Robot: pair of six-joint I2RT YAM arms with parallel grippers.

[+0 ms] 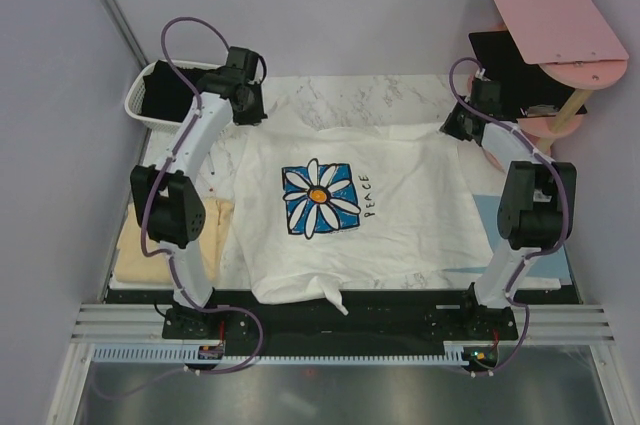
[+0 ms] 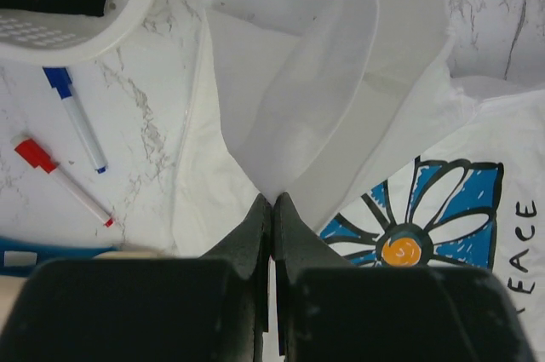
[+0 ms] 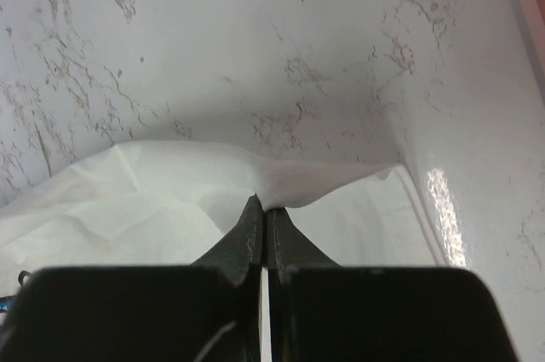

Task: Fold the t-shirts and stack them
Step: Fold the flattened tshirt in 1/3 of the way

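The white t-shirt [image 1: 400, 235] with the blue daisy print [image 1: 318, 198] and "PEACE" lies spread over the middle of the table, its far edge lifted at both corners. My left gripper [image 1: 247, 108] is shut on its far left corner; in the left wrist view the cloth [image 2: 324, 98] fans up from the pinched fingertips [image 2: 272, 200]. Shut on the far right corner is my right gripper [image 1: 463, 125], and the right wrist view shows a white fold [image 3: 170, 183] rising from the tips [image 3: 265, 209]. A pale yellow t-shirt [image 1: 130, 260] lies folded at the near left. A black t-shirt cannot be made out for certain.
A white perforated basket [image 1: 140, 95] with a dark inside stands at the far left. A blue marker [image 2: 77, 119] and a red marker [image 2: 60, 179] lie on the marble top [image 2: 153, 140] beside it. A pink stand [image 1: 555, 15] with a flat black thing [image 1: 505, 60] occupies the far right. A light-blue mat [image 1: 485, 207] shows under the shirt's right side.
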